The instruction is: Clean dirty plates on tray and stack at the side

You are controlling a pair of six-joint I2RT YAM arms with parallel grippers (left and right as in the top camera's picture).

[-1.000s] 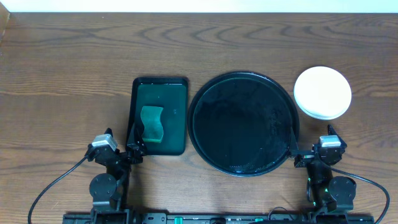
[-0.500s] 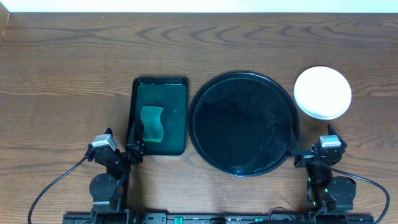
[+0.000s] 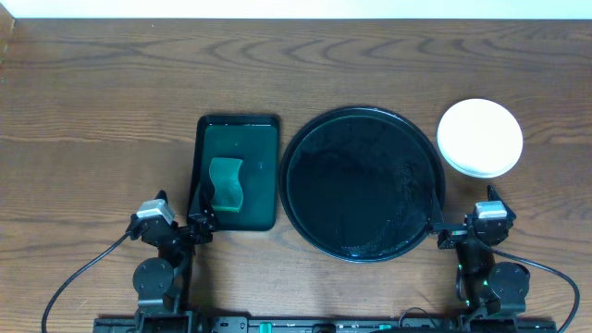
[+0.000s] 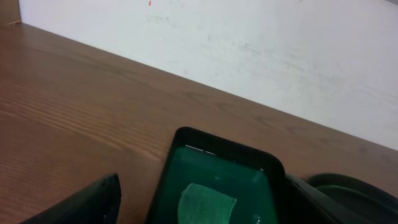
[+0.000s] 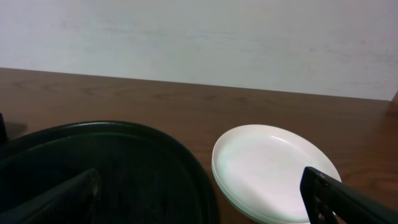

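Both pincers are spread wide and hold nothing: the left pincer (image 3: 200, 217) sits at the 7 o'clock corner of the dark green rectangular tray (image 3: 239, 129), and the right pincer (image 3: 440, 227) at the 5 o'clock rim of the black tray (image 3: 361, 185), likely parked clear of the work. That black tray is bare and the plates (image 3: 479, 137) sit stacked just beside it at 2 o'clock, white one on top, so the job looks finished; the wavy green sponge (image 3: 225, 183) lies in the green tray at 9 o'clock. Everything rests on a brown wood-grain surface (image 3: 92, 92) running to a plain white wall (image 4: 249, 37) at 12 o'clock.
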